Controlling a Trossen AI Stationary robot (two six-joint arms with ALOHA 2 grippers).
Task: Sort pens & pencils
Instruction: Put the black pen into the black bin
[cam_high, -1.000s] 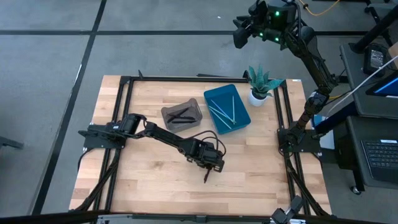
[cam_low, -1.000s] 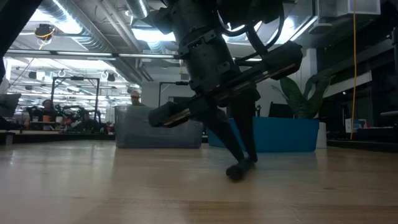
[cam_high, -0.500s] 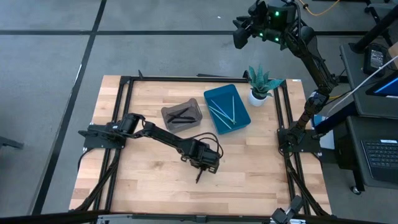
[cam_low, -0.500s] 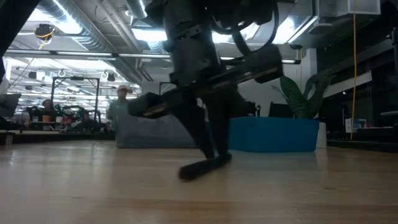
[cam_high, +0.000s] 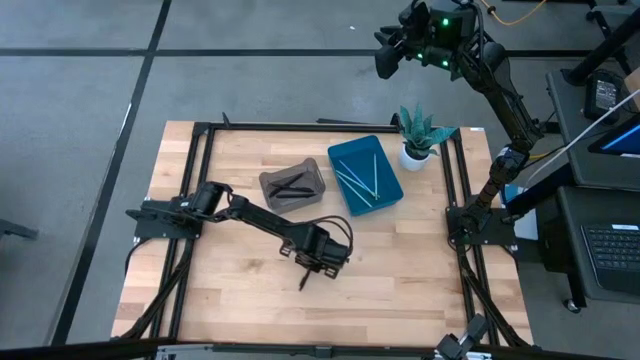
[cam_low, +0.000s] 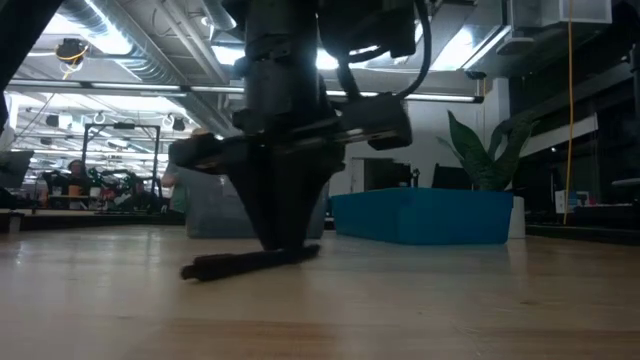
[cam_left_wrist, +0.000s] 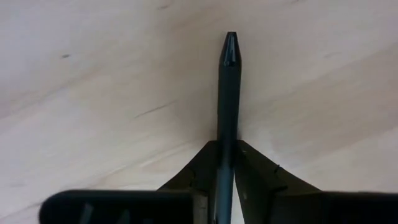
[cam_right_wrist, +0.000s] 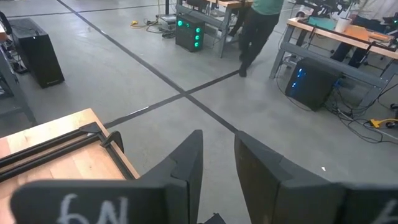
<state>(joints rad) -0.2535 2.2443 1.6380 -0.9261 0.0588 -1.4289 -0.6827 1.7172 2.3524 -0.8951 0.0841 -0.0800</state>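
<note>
Left hand (cam_high: 309, 268) low over bench (cam_high: 240, 290), mid-front area, w/ one black stick (cam_high: 304, 281) between its fingers (cam_left_wrist: 199, 165). In left wrist view the stick (cam_left_wrist: 227, 106) runs straight out along the hand's own axis, tip pointing away, fingers close on both sides near its back end. Looks like a grip on it, but whether tight or loosening: cannot tell. In low view the stick (cam_low: 250, 263) lies nearly flat, at or just above the wood, far end barely raised under the hand (cam_low: 285, 245); contact w/ bench not certain.

Key relation: stick's long axis in line w/ hand, slanting toward bench's front-left in high view. Grey tray (cam_high: 293, 185), w/ black sticks inside, sits behind the hand, near, toward bench's back. Blue tray (cam_high: 392, 190), w/ light sticks inside, is farther back and to the right, beside potted plant (cam_high: 418, 135). So, as a judgement: black stick belongs w/ grey tray; next move = lift, swing back toward it, short trip. Risk: stick held near one end, could pivot or slip.

Right hand (cam_right_wrist: 217, 155) parked high, off past bench's back-right corner, fingers apart, nothing between them. Far from all sticks; left arm clearly the nearer one.
</note>
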